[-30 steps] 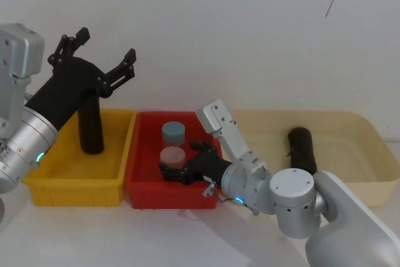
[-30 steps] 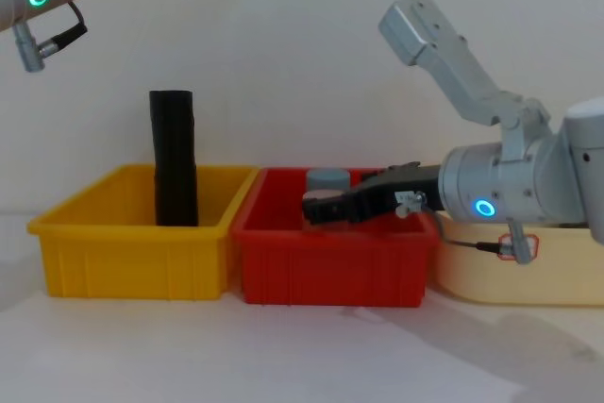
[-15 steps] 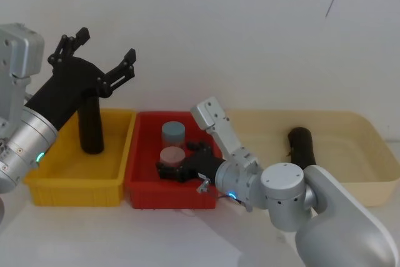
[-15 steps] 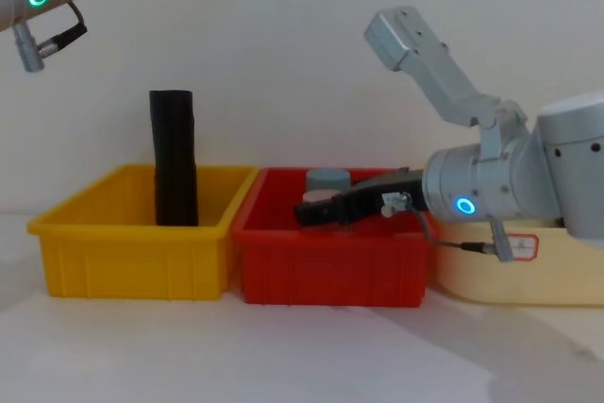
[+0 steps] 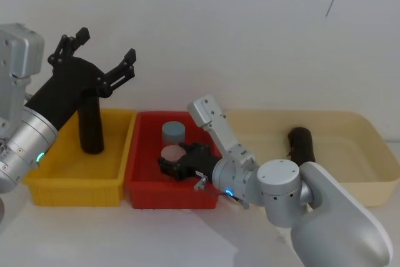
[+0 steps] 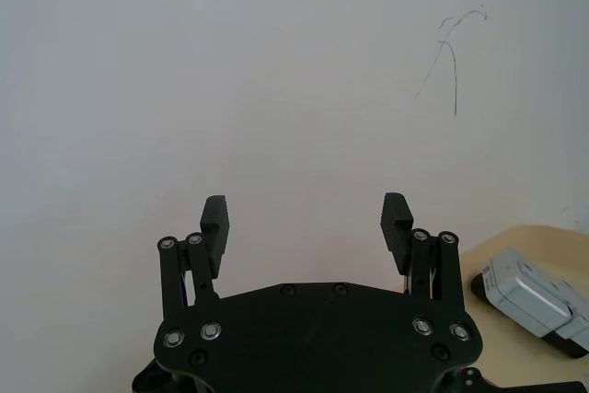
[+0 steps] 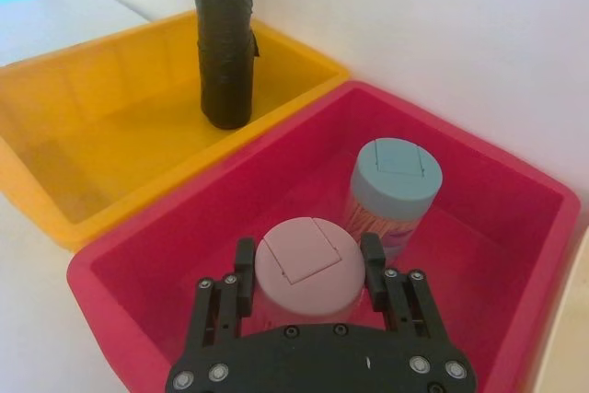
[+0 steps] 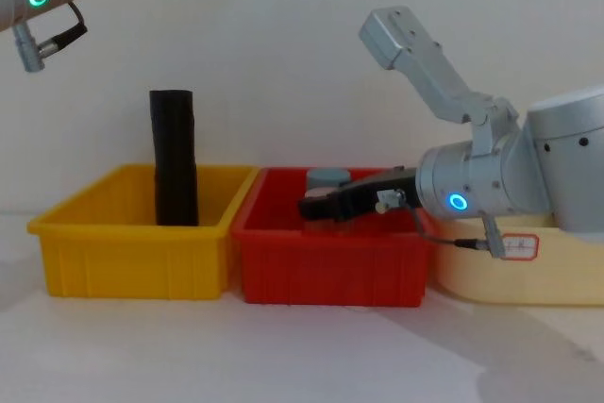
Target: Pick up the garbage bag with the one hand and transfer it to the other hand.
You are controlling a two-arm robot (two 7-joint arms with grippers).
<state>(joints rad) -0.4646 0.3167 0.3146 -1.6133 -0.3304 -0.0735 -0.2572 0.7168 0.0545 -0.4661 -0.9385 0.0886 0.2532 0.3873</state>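
While my left gripper (image 5: 94,51) hangs raised above the yellow bin (image 5: 75,182) with its fingers (image 6: 215,220) spread wide and nothing between them, my right gripper (image 7: 308,269) sits low inside the red bin (image 5: 140,189). In the right wrist view its fingers stand on either side of a pink-lidded jar (image 7: 306,267), close against the lid's edge; I cannot tell whether they press on it. A blue-lidded jar (image 7: 394,189) stands just behind the pink one, in the same red bin.

One black roll (image 5: 91,126) stands upright in the yellow bin, near its back wall, directly under my left gripper but well below it. Another black roll (image 5: 302,148) lies in the beige tray (image 5: 369,189) to the right of the red bin, apart from both grippers. I see no red mark on either roll at this range, so I cannot tell which is the garbage bag.
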